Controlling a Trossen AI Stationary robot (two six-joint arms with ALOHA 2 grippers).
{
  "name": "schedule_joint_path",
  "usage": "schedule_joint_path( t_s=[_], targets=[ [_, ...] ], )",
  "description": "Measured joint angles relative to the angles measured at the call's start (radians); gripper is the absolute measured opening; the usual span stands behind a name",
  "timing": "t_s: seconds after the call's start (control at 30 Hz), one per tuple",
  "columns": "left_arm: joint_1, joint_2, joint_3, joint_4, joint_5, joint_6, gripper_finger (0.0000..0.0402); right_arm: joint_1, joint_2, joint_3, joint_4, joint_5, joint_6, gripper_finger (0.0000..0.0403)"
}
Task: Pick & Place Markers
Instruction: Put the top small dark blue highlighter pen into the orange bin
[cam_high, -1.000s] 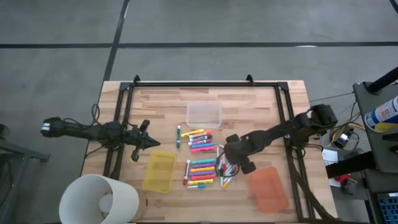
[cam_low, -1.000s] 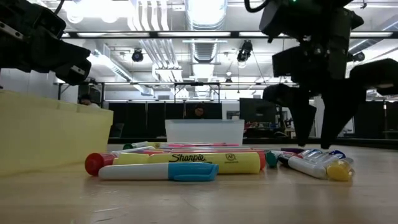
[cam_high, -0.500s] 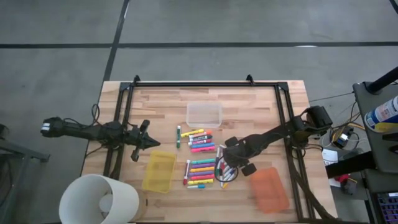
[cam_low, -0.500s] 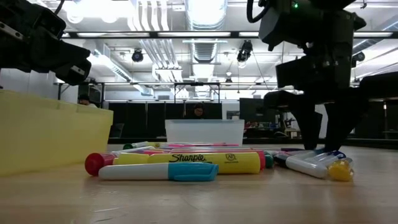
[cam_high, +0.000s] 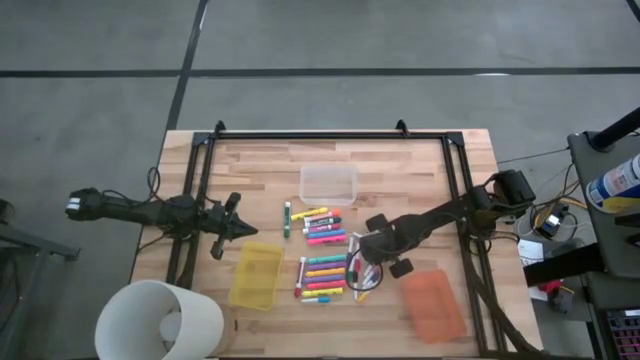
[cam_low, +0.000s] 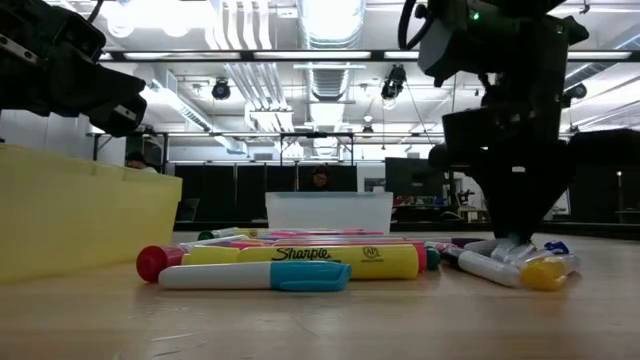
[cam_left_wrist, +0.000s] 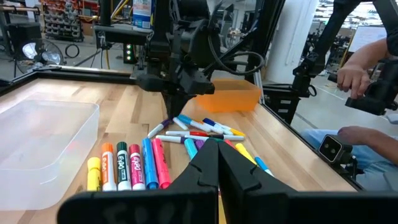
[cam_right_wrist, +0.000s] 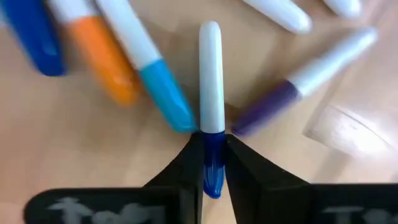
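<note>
Now right end effector (cam_right_wrist: 210, 163) pinching blue-capped marker (cam_right_wrist: 211, 99) (down low).

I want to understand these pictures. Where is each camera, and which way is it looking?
High view: above, looking straight down at the table; both arms show.
Low view: at tabletop height, looking across; the right gripper comes down.
Left wrist view: on the left arm, past its shut left gripper, toward the right arm.
Right wrist view: on the right arm, looking down at its fingers pinching a white marker with a blue cap.
Shared: the high and left wrist views both show the orange bin.
</note>
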Motion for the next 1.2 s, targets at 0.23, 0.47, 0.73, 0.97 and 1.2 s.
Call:
schedule_joint_path(
  t_s=[0.23, 0.47, 0.73, 0.97, 1.2],
  targets=[
    [0.0, 0.0, 0.0, 0.0, 0.0, 0.0, 0.0, 0.001, -0.006, 0.064, -0.097, 0.102, 0.034, 0.0033],
    [0.0, 0.0, 0.0, -0.001, 0.0, 0.0, 0.0, 0.004, -0.041, 0.131, -0.193, 0.093, 0.154, 0.0031],
    [0.0, 0.0, 0.0, -0.003, 0.0, 0.0, 0.0, 0.085, -0.165, 0.173, -0.328, 0.052, 0.409, 0.003],
    [0.0, 0.0, 0.0, -0.001, 0.0, 0.0, 0.0, 0.243, -0.309, 0.192, -0.391, -0.012, 0.792, 0.0029],
    [0.0, 0.0, 0.0, -0.001, 0.0, 0.0, 0.0, 0.464, -0.421, 0.167, -0.402, -0.02, 1.217, 0.0029]
  ],
)
